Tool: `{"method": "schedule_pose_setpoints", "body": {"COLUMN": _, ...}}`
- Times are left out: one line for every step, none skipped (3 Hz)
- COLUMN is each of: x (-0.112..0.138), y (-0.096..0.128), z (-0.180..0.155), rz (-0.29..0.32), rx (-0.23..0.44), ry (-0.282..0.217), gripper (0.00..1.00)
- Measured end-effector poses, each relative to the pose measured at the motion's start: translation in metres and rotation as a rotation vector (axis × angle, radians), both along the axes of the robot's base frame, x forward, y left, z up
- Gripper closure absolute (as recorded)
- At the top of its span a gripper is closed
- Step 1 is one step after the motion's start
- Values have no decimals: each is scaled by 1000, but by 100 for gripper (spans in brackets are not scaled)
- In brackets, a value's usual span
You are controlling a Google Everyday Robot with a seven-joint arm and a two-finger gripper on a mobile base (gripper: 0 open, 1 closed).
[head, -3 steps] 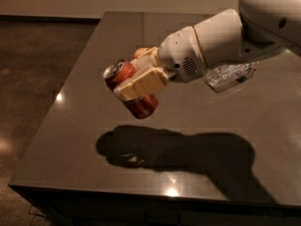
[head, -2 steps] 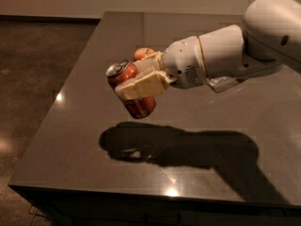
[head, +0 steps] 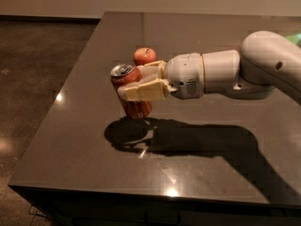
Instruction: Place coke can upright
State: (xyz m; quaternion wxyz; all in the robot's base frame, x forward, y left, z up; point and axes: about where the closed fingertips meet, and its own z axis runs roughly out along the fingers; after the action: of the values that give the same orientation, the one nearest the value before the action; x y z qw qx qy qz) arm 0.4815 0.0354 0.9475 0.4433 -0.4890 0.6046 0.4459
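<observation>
The coke can (head: pixel 133 106) is red with a silver pull-tab top. It is nearly upright, tilted slightly left, and held above the dark table (head: pixel 70 140). My gripper (head: pixel 136 82) reaches in from the right and is shut on the can's middle, one cream finger (head: pixel 143 91) across its front. The can's shadow lies on the table just below it.
A red apple (head: pixel 145 55) sits on the table just behind the can and gripper. My white arm (head: pixel 244 74) stretches across the right side and hides what is behind it. The table's left edge and front edge drop to a dark floor.
The arm has swung lower and more level. The can has turned from tilted toward upright and sits closer to the table, still in the gripper.
</observation>
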Motion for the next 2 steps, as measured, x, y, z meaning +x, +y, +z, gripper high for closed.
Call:
{"method": "schedule_pose_setpoints", "body": {"x": 2, "y": 0, "z": -5, "rz": -5, "rx": 69, "ry": -33, "gripper": 100}}
{"method": "schedule_pose_setpoints", "body": {"x": 4, "y": 0, "z": -9, "rz": -6, "rx": 122, "ry": -69, "gripper": 100}}
